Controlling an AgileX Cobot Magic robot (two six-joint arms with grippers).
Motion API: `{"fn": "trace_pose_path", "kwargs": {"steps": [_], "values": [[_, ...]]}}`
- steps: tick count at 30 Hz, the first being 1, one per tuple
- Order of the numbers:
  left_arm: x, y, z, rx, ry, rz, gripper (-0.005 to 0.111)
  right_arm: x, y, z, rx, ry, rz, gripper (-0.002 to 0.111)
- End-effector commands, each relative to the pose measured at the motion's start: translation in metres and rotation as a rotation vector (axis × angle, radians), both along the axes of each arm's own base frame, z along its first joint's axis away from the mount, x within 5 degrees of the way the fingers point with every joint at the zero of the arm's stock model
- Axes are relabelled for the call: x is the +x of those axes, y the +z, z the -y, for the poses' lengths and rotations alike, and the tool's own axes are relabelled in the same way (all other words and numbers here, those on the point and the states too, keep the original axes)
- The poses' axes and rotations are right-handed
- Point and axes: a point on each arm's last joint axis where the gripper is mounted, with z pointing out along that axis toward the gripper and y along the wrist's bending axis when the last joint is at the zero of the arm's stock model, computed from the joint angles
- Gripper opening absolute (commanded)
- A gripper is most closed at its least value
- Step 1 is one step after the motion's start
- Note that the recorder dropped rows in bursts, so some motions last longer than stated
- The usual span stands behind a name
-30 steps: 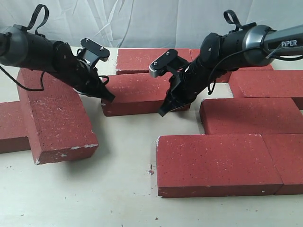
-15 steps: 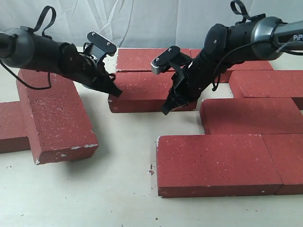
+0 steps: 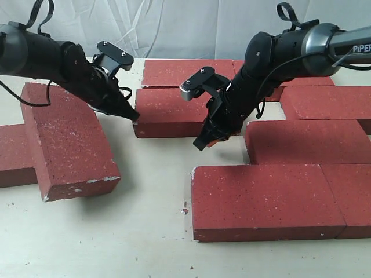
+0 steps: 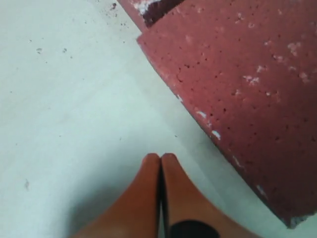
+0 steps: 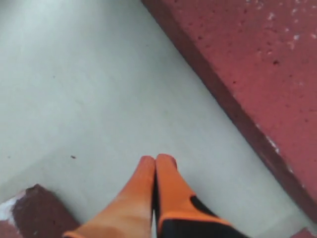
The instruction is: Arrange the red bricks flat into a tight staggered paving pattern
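Several red bricks lie flat on the pale table. The middle brick (image 3: pixel 171 110) sits just in front of a back brick (image 3: pixel 185 72). My left gripper (image 3: pixel 134 117) is shut and empty, its tip at that brick's left end. In the left wrist view the closed left gripper (image 4: pixel 161 157) hovers over bare table beside a brick (image 4: pixel 247 74). My right gripper (image 3: pixel 200 143) is shut and empty, low over the table at the middle brick's front right. In the right wrist view the right gripper (image 5: pixel 157 158) points at table between a brick (image 5: pixel 257 59) and a brick corner (image 5: pixel 34 208).
A long brick (image 3: pixel 66 139) lies lengthwise at the left, against a smaller-looking one (image 3: pixel 14 153). Two bricks (image 3: pixel 261 200) (image 3: pixel 351 197) form a front row at the right, with more (image 3: pixel 307 142) (image 3: pixel 327 104) behind them. A white cloth hangs behind the table.
The middle brick slid a little to the right, then stayed put. My left gripper rose over its left end and dropped back beside it. My right gripper came slightly forward and down.
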Motion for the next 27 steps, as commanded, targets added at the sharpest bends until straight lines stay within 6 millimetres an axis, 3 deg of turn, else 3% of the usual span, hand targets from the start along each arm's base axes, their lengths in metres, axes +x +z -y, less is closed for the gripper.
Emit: {"fn": "trace_pose_path", "kwargs": {"steps": [1, 7, 18, 27], "values": [[0.009, -0.019, 0.008, -0.024, 0.022, -0.031, 0.0, 0.009, -0.009, -0.001, 0.005, -0.02, 0.053, -0.001], [0.015, -0.039, 0.033, -0.03, -0.023, -0.013, 0.0, 0.012, -0.01, 0.001, -0.023, -0.003, 0.1, -0.001], [0.015, -0.036, 0.046, -0.06, -0.027, 0.039, 0.0, 0.022, -0.01, 0.019, -0.05, -0.051, 0.118, -0.001], [0.013, -0.037, 0.05, -0.037, -0.064, 0.049, 0.0, 0.007, 0.026, 0.022, -0.037, -0.04, 0.068, -0.001]]}}
